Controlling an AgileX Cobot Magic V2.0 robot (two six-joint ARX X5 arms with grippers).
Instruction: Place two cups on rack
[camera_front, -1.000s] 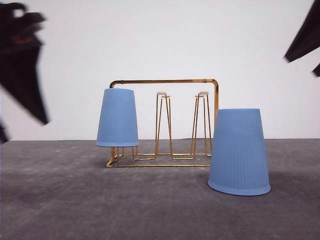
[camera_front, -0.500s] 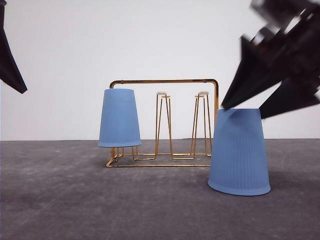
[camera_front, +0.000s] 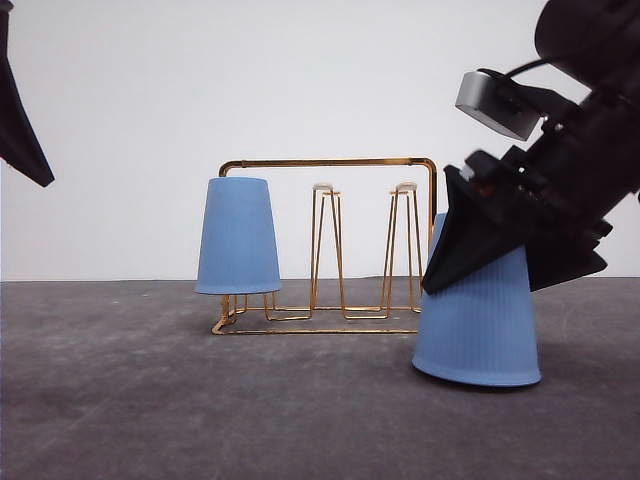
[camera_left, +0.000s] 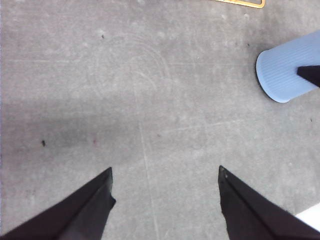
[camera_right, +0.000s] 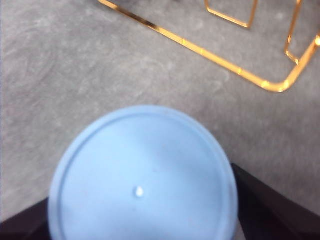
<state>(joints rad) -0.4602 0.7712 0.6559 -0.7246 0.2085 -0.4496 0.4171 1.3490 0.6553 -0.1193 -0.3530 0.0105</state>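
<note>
Your right gripper (camera_front: 490, 265) drops from the upper right of the front frame onto the near cup (camera_front: 478, 330), its fingers (camera_front: 455, 250) now straddling the cup's top.

Bright, even light, soft shadows; right wrist view slightly blurred

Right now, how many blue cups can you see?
2. One cup hangs upside down on the rack's left prong. The other cup stands upside down on the table, right of the rack, the right end effector around its top.
</note>
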